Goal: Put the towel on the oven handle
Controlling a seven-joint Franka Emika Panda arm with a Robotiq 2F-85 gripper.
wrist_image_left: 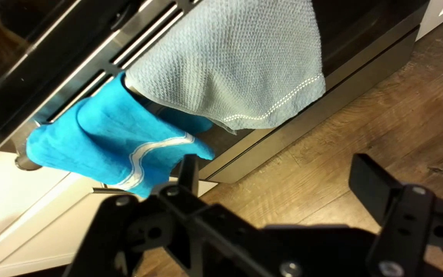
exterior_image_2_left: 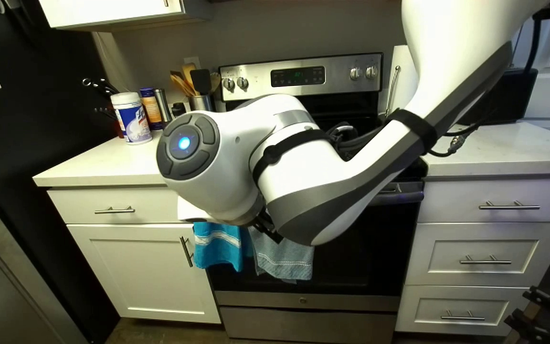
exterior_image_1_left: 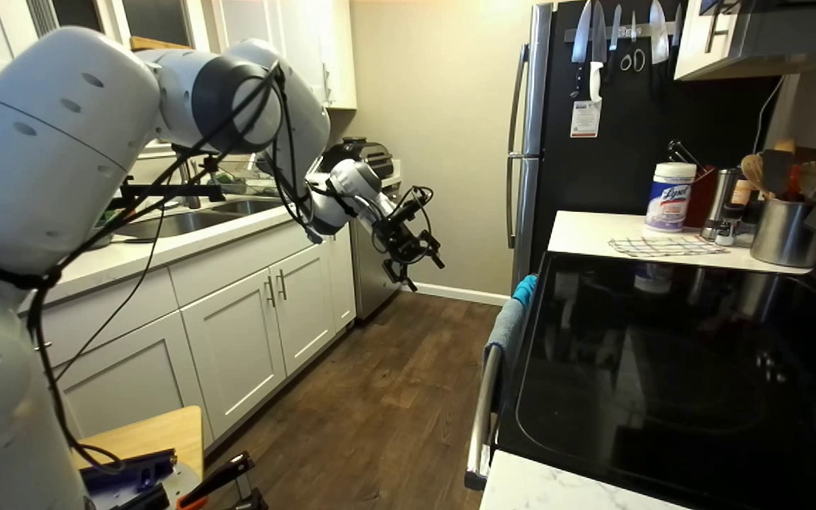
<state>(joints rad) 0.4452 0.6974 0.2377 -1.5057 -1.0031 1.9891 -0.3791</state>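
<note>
You see the towel (wrist_image_left: 240, 57), blue-grey and textured, draped over the oven handle (exterior_image_1_left: 484, 407), its front panel hanging in soft folds with a double row of white stitches near the lower edge. The oven handle is a slim metallic bar, and in an exterior view you see its nearer stretch bare, ending in a dark cap

In an exterior view, your arm (exterior_image_2_left: 313, 181) crosses in front of the stove (exterior_image_2_left: 299, 79), and you see only the right end of the oven handle (exterior_image_2_left: 400, 197). The grey-blue towel (exterior_image_2_left: 285, 259) hangs down the oven door (exterior_image_2_left: 356, 263), its top hidden behind your arm. Just left of it hangs a bright blue towel (exterior_image_2_left: 218, 253) with a white stripe. A tub of wipes (exterior_image_2_left: 132, 119) stands on the counter (exterior_image_2_left: 98, 160) near a utensil pot (exterior_image_2_left: 202, 102).
</note>
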